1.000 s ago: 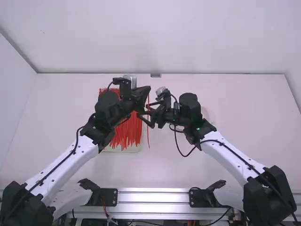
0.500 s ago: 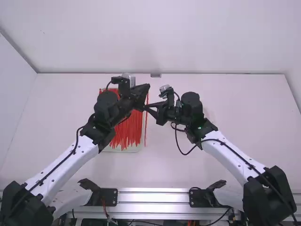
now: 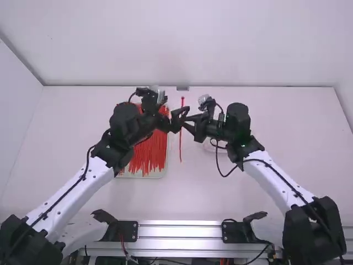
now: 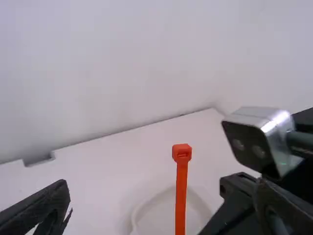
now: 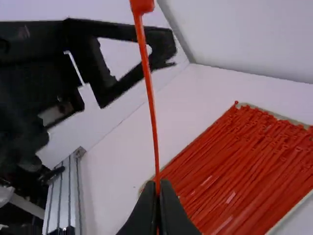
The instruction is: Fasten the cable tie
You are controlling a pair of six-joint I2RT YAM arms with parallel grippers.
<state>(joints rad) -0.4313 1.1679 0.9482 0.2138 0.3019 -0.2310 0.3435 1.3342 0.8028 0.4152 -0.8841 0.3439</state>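
Shift: the right gripper (image 5: 156,195) is now holding one cable tie (image 5: 149,98) higher and nearer the table's (image 3: 265,110) far edge than a second ago. The tie was already hanging upright beside the pile then and is now a little farther from it.
Left arm: the left gripper (image 3: 175,116) is keeping almost still beside the tie and opening its jaws.
Meaning: the picking looks done. In my judgement the arms have just done the handover from left to right, and the loop is not yet being formed.
Right grip: the fingers are pinching tight on the strap partway along, with no gap showing.
Left grip: the jaws are standing wide apart just beside the tie, gripping nothing.
Tie's place: it is hanging in the air between the two grippers, above the table's far middle.
Tie's look: it is a thin, straight orange-red strap, with its square head (image 4: 181,152) pointing up and its tail trailing down, unlooped.
Stock: the pile of spare ties (image 3: 148,153) is lying on a pale tray (image 3: 140,174) left of the middle.
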